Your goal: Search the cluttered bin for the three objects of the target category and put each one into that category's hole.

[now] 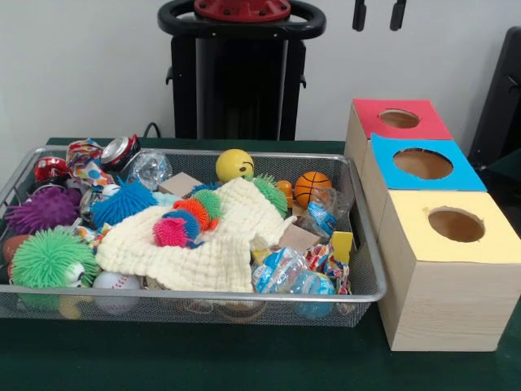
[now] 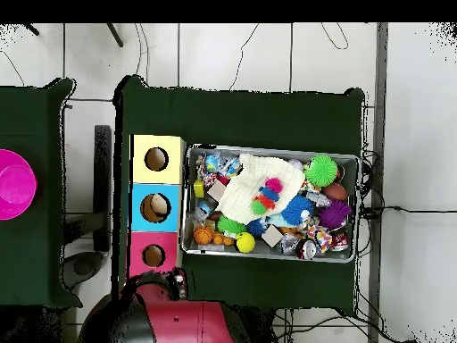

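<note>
Gripper (image 1: 378, 15) drawn up at the top edge of the front view, only its two dark tips showing, spread apart with nothing between them. Bin (image 1: 244, 298) crammed; one spotted cloth piece (image 1: 84, 156) lies in its back left corner beside a can (image 1: 122, 151) (others not clearly told apart among the clutter). A cream waffle cloth (image 1: 212, 244) covers the middle; the yellow-topped box's hole (image 1: 456, 225) stands just right of the bin.

My table (image 1: 244, 366) has a dark green cover. On it: the mesh bin (image 1: 368, 269), and just beside it three wooden boxes (image 1: 448, 301) in a row.
</note>
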Available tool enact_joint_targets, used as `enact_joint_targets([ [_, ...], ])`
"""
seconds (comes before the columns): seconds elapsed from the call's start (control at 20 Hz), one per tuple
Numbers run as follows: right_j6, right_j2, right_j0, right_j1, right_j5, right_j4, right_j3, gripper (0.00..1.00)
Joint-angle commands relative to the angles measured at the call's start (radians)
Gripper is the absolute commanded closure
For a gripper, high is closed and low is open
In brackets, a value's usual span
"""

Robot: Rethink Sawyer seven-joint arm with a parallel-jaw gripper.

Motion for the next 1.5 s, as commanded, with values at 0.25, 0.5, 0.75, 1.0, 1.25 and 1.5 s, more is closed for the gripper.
enact_joint_targets([
  [0.25, 0.109, 0.016, -0.044, 0.036, 0.021, -0.015, -0.024, 0.0],
  [0.5, 0.088, 0.032, -0.068, 0.064, 0.008, -0.024, -0.042, 0.0],
  [0.75, 0.066, 0.046, -0.096, 0.094, 0.001, -0.037, -0.074, 0.0],
  [1.0, 0.048, 0.06, -0.12, 0.122, -0.008, -0.044, -0.099, 0.0],
  [1.25, 0.015, 0.092, -0.158, 0.182, -0.042, -0.051, -0.141, 0.0],
  [1.5, 0.004, 0.094, -0.168, 0.223, -0.028, -0.086, -0.213, 0.0],
])
